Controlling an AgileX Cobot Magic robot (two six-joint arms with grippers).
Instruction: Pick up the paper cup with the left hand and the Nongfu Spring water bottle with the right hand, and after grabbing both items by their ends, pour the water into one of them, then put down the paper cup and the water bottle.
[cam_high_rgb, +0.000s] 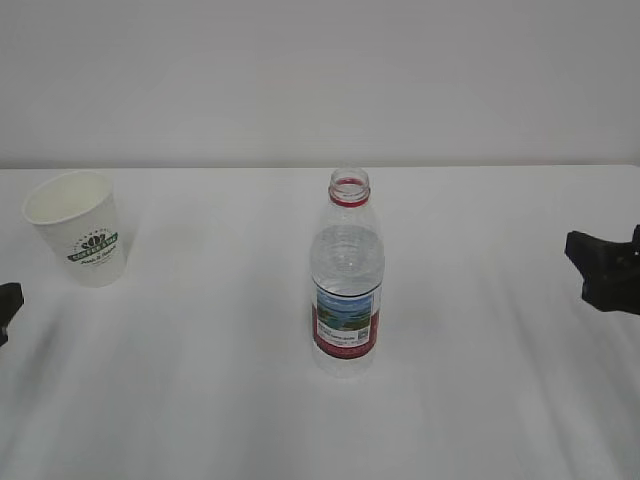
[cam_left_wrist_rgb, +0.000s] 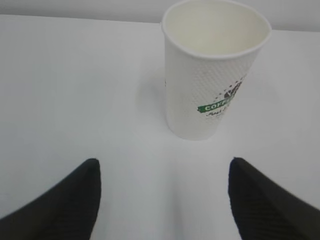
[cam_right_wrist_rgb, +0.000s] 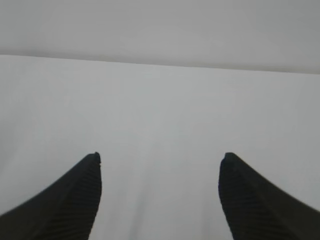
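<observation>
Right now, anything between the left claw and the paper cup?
Nothing. In the left wrist view only bare white table separates the open left claw from the paper cup.

paper cup: white paper, matt, its wall finely dimpled ahead of the left hand; inside smooth and cream. water bottle: clear plastic, glossy, ribbed above a smooth printed label; red plastic neck ring. fingers of both hands: black, matt, finely ridged. table beneath the right hand: white, smooth, matt.
</observation>
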